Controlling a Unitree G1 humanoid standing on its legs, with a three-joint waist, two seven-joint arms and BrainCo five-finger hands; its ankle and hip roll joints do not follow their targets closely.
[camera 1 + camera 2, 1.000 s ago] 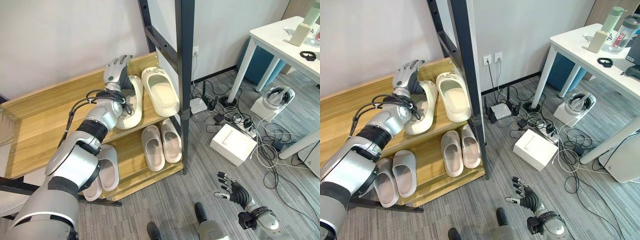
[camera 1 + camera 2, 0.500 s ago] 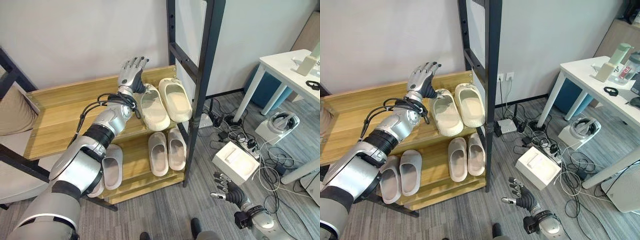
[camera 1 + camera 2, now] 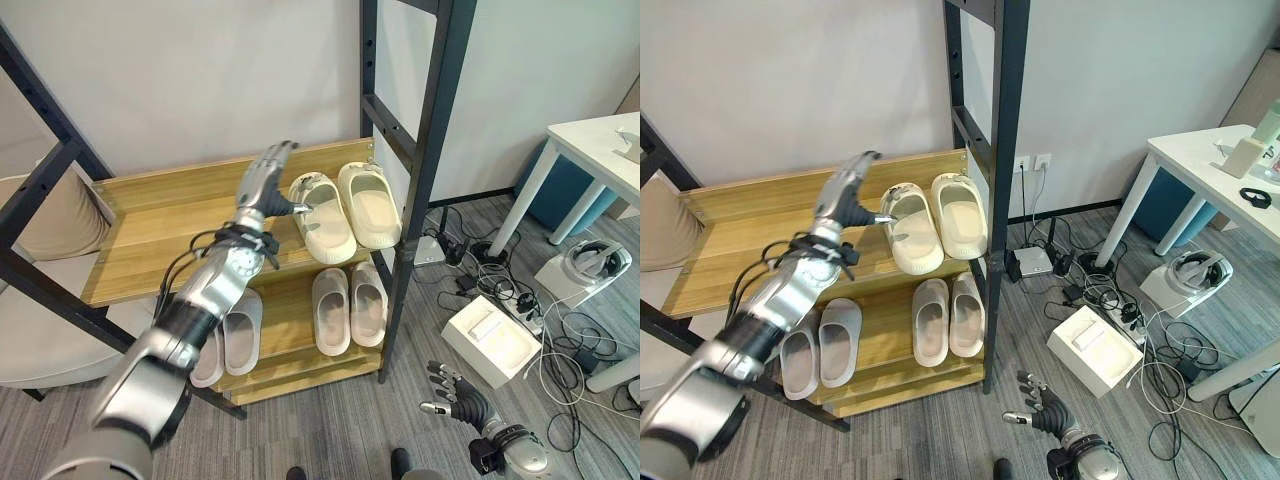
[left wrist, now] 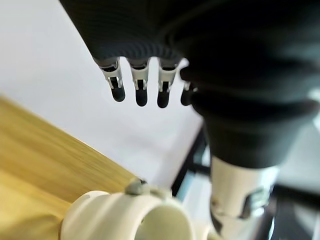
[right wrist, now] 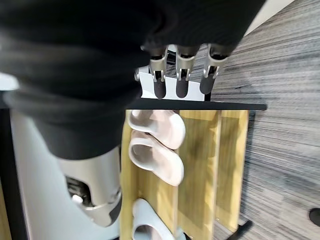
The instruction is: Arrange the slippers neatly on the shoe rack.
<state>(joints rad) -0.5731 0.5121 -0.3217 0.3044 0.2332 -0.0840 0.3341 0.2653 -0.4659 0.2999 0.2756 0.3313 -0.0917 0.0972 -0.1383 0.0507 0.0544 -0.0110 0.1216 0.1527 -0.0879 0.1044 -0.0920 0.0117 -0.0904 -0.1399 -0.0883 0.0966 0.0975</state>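
Our open, empty left hand hovers near the cream slipper; a nudge could slide it off the shoe rack.

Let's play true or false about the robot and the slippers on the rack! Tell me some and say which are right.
1. The cream slippers sit on the upper shelf. True.
2. The left hand grips a slipper. False: its fingers are straight, beside the cream pair.
3. The lower shelf holds two pairs of slippers. True.
4. The right hand rests on the rack. False: it hangs low over the floor, open.
5. A white box lies on the floor. True.
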